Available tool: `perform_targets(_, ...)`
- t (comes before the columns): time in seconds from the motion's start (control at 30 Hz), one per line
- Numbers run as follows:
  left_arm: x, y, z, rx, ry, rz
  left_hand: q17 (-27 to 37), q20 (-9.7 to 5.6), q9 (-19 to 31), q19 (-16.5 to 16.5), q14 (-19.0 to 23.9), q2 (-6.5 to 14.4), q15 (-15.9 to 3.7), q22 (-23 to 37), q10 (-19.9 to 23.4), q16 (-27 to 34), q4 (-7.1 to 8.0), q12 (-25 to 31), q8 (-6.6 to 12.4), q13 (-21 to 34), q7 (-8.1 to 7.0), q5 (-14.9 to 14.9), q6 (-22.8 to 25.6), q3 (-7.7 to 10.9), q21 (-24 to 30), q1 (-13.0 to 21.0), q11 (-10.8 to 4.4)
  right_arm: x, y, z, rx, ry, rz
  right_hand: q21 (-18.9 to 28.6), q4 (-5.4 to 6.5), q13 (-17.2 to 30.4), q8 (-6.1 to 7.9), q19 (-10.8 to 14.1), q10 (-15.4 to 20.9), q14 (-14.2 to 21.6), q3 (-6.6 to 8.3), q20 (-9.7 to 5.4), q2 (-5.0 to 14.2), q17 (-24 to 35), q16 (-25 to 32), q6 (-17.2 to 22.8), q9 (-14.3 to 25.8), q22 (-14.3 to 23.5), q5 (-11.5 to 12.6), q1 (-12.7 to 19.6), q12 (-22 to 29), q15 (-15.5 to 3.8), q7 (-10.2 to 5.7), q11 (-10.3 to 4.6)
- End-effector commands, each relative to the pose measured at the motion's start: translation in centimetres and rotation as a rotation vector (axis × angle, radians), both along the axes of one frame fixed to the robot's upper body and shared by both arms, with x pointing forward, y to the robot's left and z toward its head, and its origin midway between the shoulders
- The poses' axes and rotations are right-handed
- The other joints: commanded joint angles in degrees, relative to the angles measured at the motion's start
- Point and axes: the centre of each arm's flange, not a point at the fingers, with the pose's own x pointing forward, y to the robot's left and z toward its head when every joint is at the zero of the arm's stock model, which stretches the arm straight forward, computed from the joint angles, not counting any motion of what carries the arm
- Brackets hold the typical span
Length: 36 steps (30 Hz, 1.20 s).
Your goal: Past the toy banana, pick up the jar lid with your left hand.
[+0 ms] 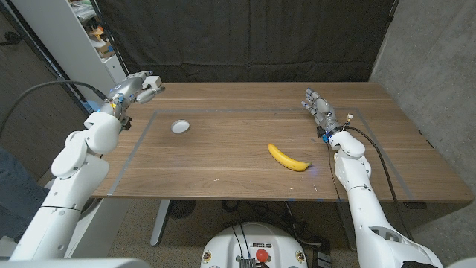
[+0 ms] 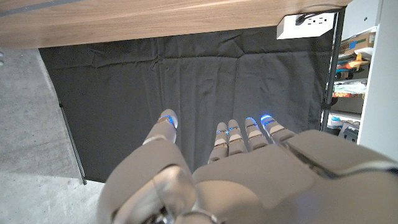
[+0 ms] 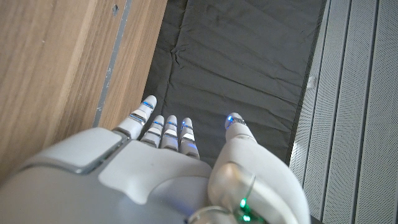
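Presently empty: left hand point(image 1: 138, 87) raised at the table's far left corner, fingers point(image 2: 233, 134) straight and slightly apart, holding and touching nothing. Needs swinging inward and down over the jar lid point(image 1: 180, 126), which lies flat on the table point(image 1: 223, 160), near the hand and well apart from the toy banana point(image 1: 288, 158). Best to pinch at the lid's rim; flat, shallow, likely to slide. Right hand point(image 1: 318, 109) likewise open-fingered and empty at the right.
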Motion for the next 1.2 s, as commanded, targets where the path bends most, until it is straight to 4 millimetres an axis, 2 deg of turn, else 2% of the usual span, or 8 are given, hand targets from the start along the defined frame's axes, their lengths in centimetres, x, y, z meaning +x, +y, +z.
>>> perform_targets(0.03, -0.2, -0.3, 0.3, 0.067, 0.008, 0.064, 0.1, 0.07, 0.2, 0.5, 0.3, -0.2, 0.06, 0.2, 0.5, 0.5, -0.46, 0.4, 0.34, 0.2, -0.11, 0.2, 0.2, 0.20, 0.5, 1.0, 0.05, 0.0, -0.2, 0.1, -0.004, -0.004, -0.002, 0.4, -0.12, 0.3, 0.24, 0.3, 0.7, 0.3, -0.19, 0.17, 0.06, 0.1, 0.4, 0.4, 0.2, 0.3, 0.3, 0.4, 0.4, 0.11, -0.23, -0.07)
perform_targets(0.7, -0.8, -0.6, 0.5, 0.145, 0.018, 0.125, 0.2, 0.26, 0.2, 0.9, 1.1, -1.0, 0.24, 0.2, 1.3, 0.6, -0.65, 0.7, 0.42, 0.4, -0.02, 0.4, 0.2, 0.46, 0.5, 2.9, -0.37, -0.7, -0.7, 0.0, -0.004, -0.005, -0.012, 0.4, -0.11, 0.3, 0.22, 0.4, 0.7, 0.4, -0.26, 0.15, 0.08, 0.1, 0.4, 0.3, 0.2, 0.3, 0.3, 0.4, 0.4, 0.11, -0.31, -0.18)
perform_targets(0.8, -0.9, -0.6, 0.6, 0.153, 0.017, 0.127, 0.2, -0.18, 0.3, 0.7, 1.3, -1.2, 0.30, 0.1, 1.4, 0.6, -0.69, 0.7, 0.43, 0.4, 0.03, 0.5, 0.2, 0.50, 0.3, 3.4, -0.45, -0.8, -0.7, -0.1, -0.006, -0.004, -0.013, 0.4, -0.12, 0.3, 0.24, 0.4, 0.7, 0.4, -0.26, 0.18, 0.06, 0.1, 0.4, 0.4, 0.2, 0.3, 0.3, 0.4, 0.4, 0.08, -0.35, -0.17)
perform_targets(1.2, -0.3, -0.7, 0.5, 0.183, 0.029, 0.134, 0.2, 0.03, 0.3, 1.1, 1.7, -2.2, 0.66, 0.1, 1.4, 0.6, -0.82, 0.7, 0.33, 0.5, 0.33, 0.6, -0.4, 0.52, 0.4, 4.6, -0.32, -1.3, -0.8, -0.1, -0.005, -0.013, -0.019, 0.3, -0.09, 0.3, 0.27, 0.3, 0.7, 0.5, -0.29, 0.24, 0.10, 0.1, 0.4, 0.5, 0.2, 0.3, 0.3, 0.4, 0.4, 0.04, -0.35, -0.18)
